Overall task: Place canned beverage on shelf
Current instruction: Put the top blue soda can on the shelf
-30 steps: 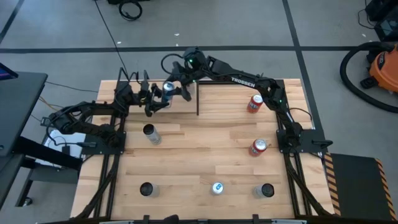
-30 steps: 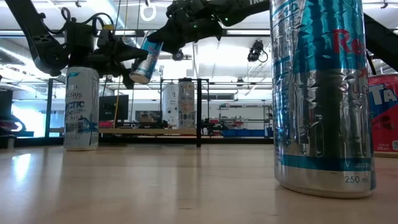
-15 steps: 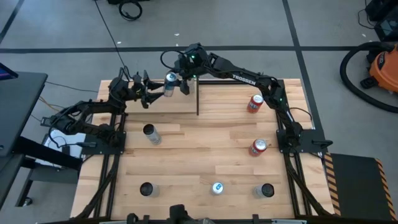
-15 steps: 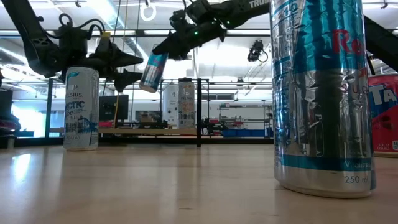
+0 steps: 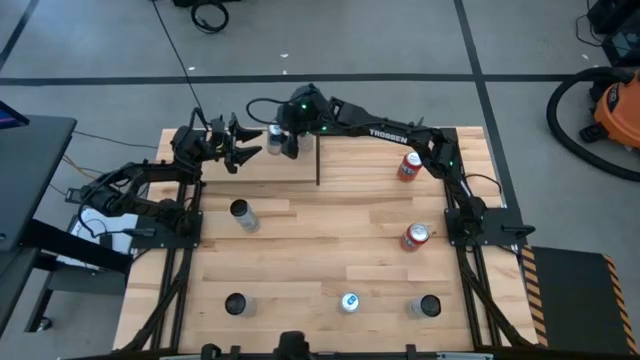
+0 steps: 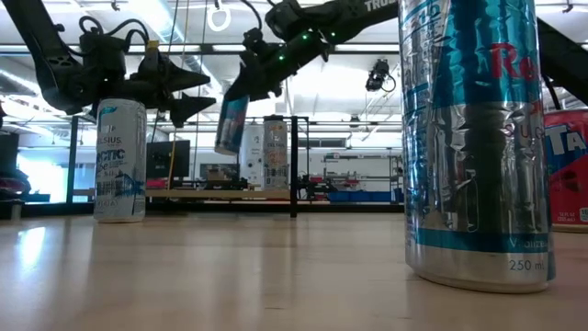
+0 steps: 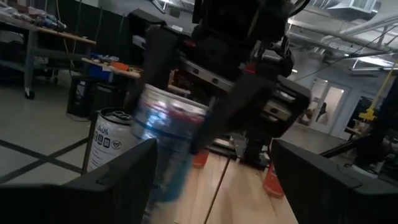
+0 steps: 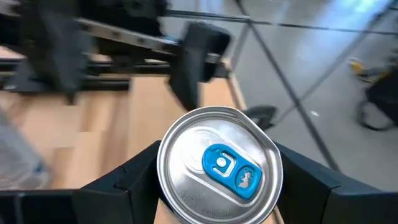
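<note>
Blurred silver-blue can (image 6: 231, 124) hangs clenched in right fingers (image 5: 283, 138) above the shelf (image 5: 290, 165); left fingers (image 5: 243, 155) splayed empty.

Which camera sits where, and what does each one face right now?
High: overhead, straight down; both arms, shelf.
Low: tabletop level, facing the room; arms enter from above, right gripper holding the can.
Left wrist: looks past open left gripper at the can.
Right wrist: looks down on the can's top between its fingers.
All four show the held can.
</note>
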Controlling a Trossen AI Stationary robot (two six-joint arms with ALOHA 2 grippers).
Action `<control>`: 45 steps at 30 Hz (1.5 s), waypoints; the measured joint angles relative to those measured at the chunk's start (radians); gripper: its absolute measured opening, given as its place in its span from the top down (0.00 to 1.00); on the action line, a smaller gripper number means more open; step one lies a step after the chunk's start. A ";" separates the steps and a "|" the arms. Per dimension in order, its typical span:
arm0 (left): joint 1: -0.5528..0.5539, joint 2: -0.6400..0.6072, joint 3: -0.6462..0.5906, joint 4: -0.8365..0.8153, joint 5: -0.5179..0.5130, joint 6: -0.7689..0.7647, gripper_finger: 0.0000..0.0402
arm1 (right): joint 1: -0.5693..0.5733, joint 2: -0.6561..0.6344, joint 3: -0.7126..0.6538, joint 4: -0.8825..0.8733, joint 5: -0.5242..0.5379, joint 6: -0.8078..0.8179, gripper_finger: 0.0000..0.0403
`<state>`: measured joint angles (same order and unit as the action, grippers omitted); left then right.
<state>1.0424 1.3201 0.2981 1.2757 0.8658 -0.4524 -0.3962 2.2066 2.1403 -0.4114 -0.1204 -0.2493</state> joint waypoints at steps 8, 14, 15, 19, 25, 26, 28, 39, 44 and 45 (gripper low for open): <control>0.000 0.000 0.000 0.023 -0.001 0.000 0.21 | 0.026 0.000 -0.001 -0.007 0.099 0.067 0.37; 0.022 0.000 0.000 0.049 -0.002 -0.002 0.21 | 0.053 0.000 -0.001 -0.045 0.123 0.116 0.37; 0.027 0.000 0.000 0.049 -0.002 -0.007 0.21 | 0.057 0.000 -0.001 -0.053 0.141 0.120 0.37; 0.039 0.000 0.000 0.049 -0.004 -0.008 0.21 | 0.067 0.000 -0.001 -0.054 0.202 0.128 0.37; 0.039 0.000 0.000 0.049 -0.008 -0.008 0.21 | 0.074 0.047 -0.001 -0.021 0.259 0.180 0.37; 0.039 0.000 0.000 0.049 -0.008 -0.008 0.21 | 0.074 0.053 -0.001 -0.029 0.260 0.192 0.37; 0.039 0.000 0.000 0.049 -0.008 -0.008 0.21 | 0.074 0.070 -0.002 -0.044 0.260 0.201 0.37; 0.039 0.000 -0.001 0.052 -0.009 -0.007 0.21 | 0.082 0.084 -0.001 -0.001 0.372 0.195 0.37; 0.038 -0.001 -0.001 0.053 -0.008 -0.008 0.21 | 0.088 0.083 -0.001 -0.016 0.397 0.189 0.37; 0.038 -0.001 -0.001 0.053 -0.008 -0.008 0.21 | 0.090 0.083 -0.001 -0.035 0.390 0.189 0.37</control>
<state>1.0804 1.3194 0.2974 1.3288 0.8576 -0.4603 -0.3065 2.2898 2.1391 -0.4466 0.2697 -0.0601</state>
